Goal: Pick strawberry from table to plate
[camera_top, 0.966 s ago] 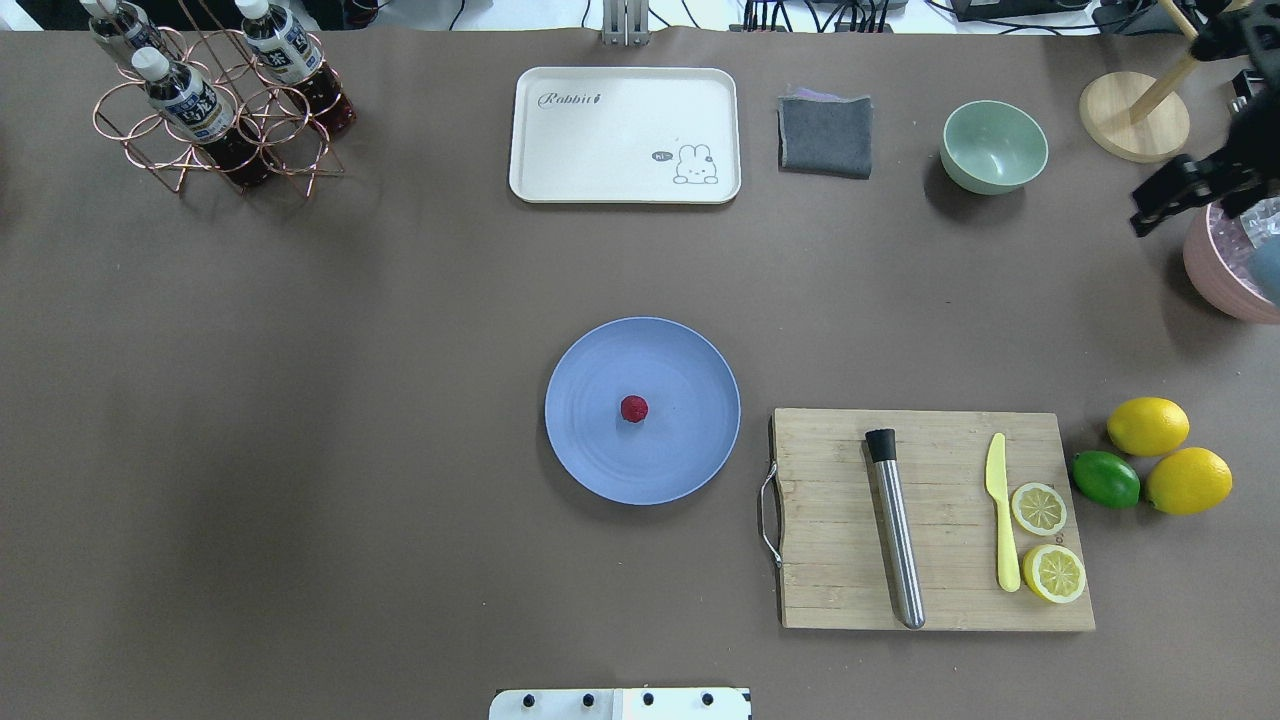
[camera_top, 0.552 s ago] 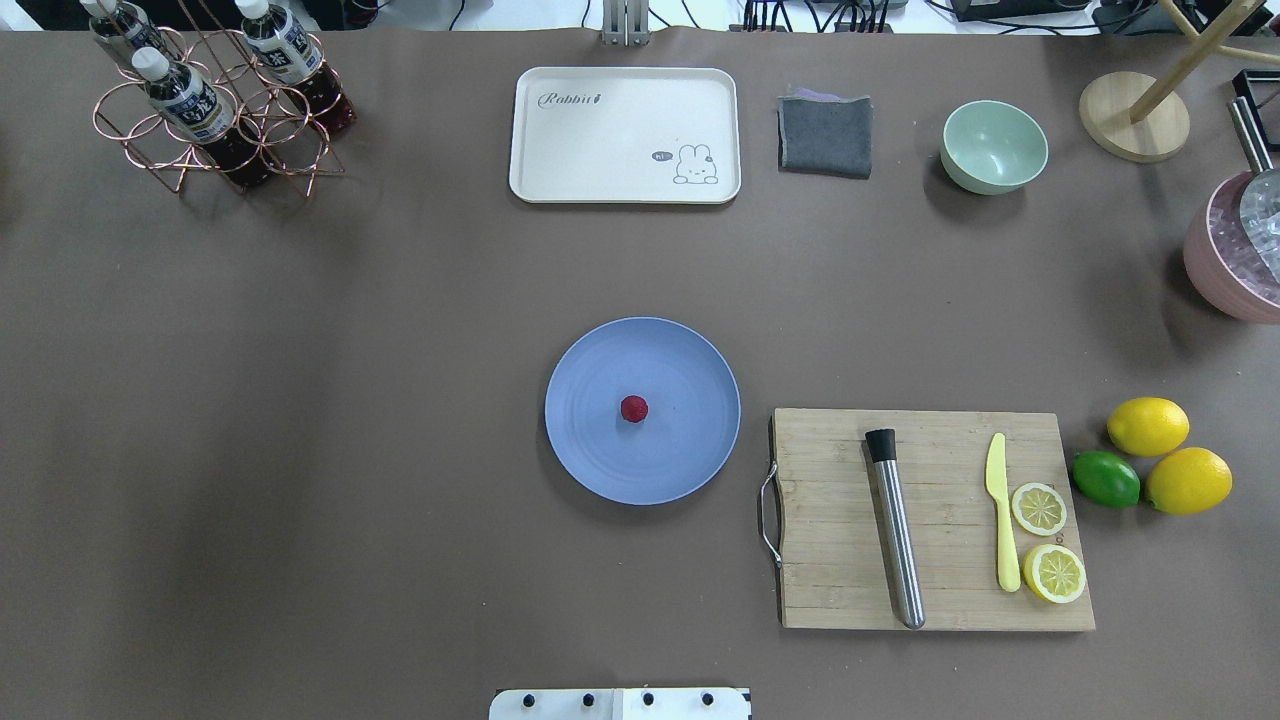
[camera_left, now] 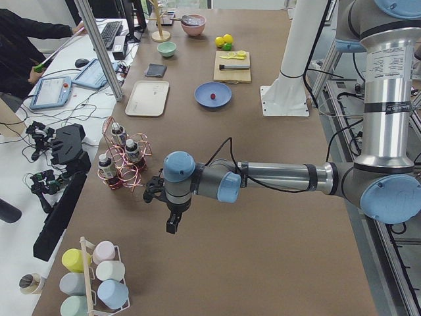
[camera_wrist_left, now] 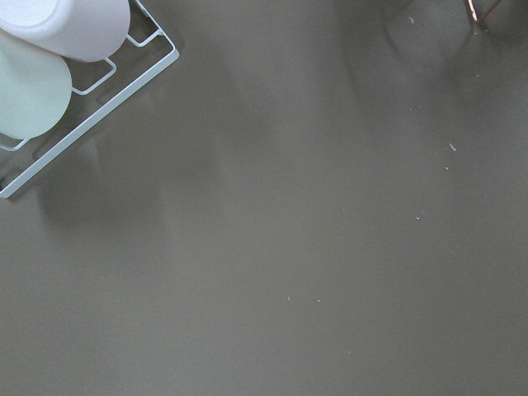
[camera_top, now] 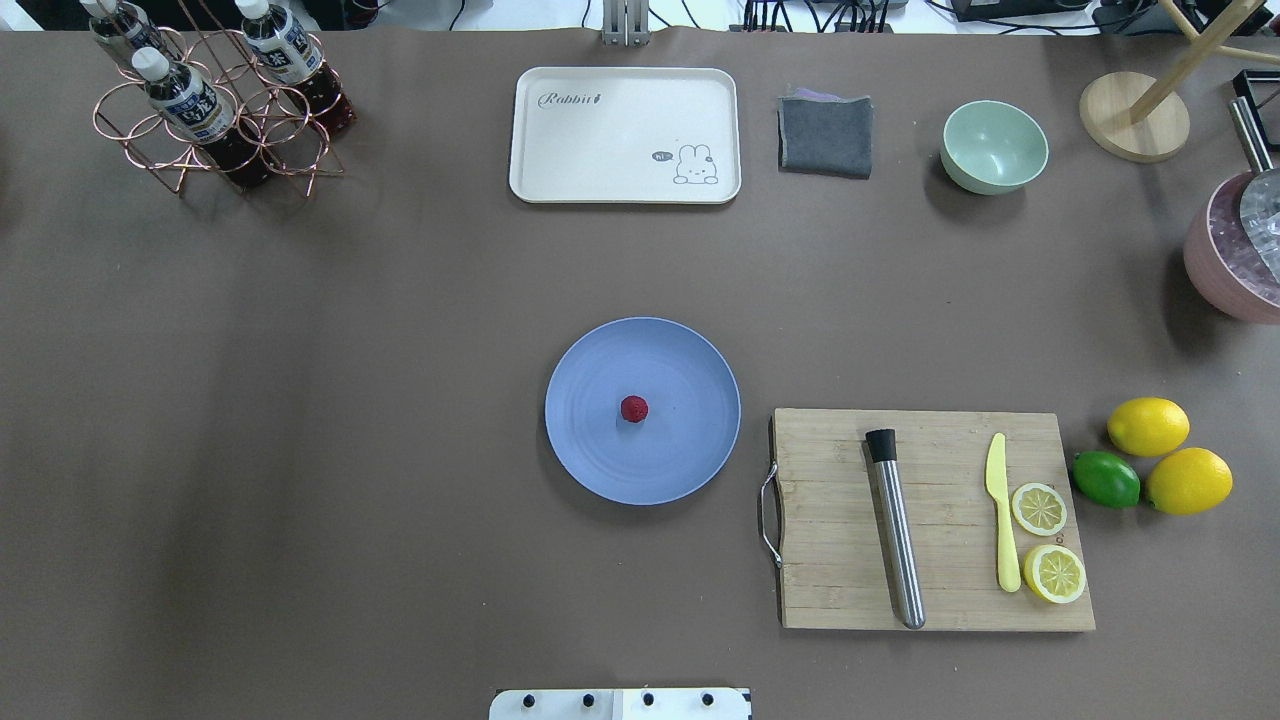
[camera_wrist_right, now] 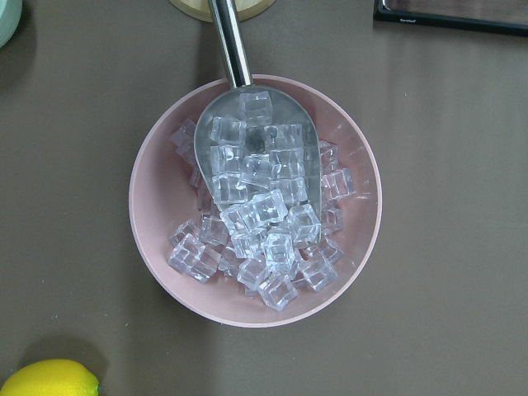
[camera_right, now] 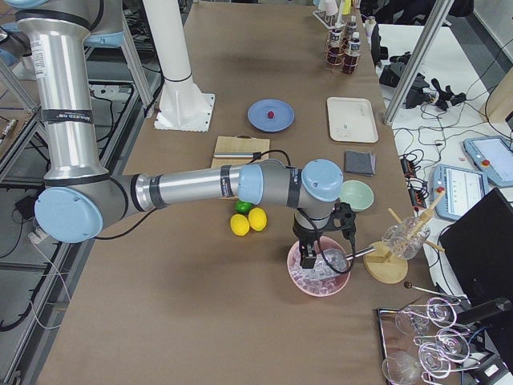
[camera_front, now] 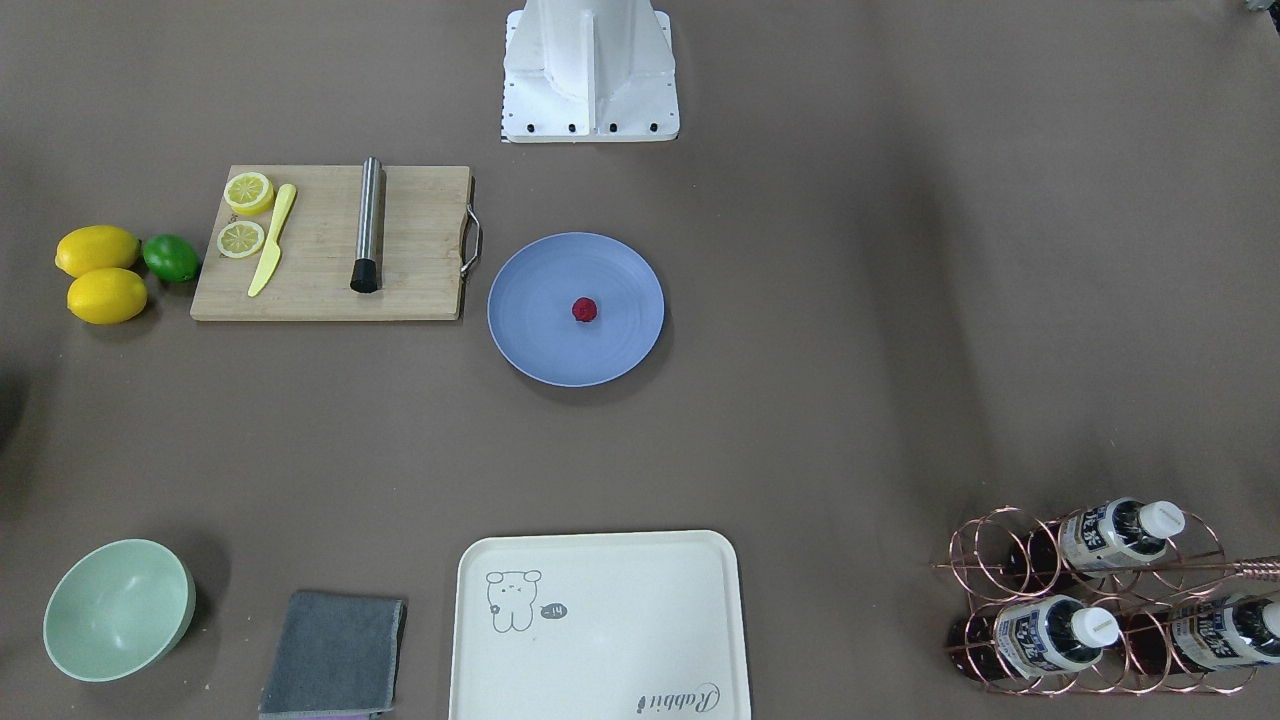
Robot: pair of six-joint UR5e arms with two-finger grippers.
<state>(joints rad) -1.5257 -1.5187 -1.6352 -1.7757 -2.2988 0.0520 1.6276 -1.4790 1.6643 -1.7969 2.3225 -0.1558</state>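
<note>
Right now one strawberry [camera_top: 633,408] lies near the middle of the single blue plate [camera_top: 600,465], which sits flat on the brown surface [camera_top: 350,400]. Just beside the plate is one wooden cutting board [camera_top: 830,570] carrying one steel rod with a black cap [camera_top: 895,530], one yellow knife [camera_top: 1002,520] and two lemon halves [camera_top: 1039,508]. Off the board's far end lie two whole lemons [camera_top: 1147,426] with one lime [camera_top: 1105,479] touching them. Along the far edge stand one cream tray [camera_top: 600,150], one folded grey cloth [camera_top: 825,133], one mint-green bowl [camera_top: 993,146] and one copper wire rack [camera_top: 215,150] holding three bottles. The left gripper [camera_left: 172,220] hangs over bare surface near that rack, well apart from the plate; I cannot tell whether its jaws are spread or pressed together. The right gripper [camera_right: 309,255] hangs above one pink bowl [camera_wrist_right: 359,247] heaped with ice cubes, a metal scoop [camera_wrist_right: 227,33] resting in it; its jaws cannot be judged either.
</note>
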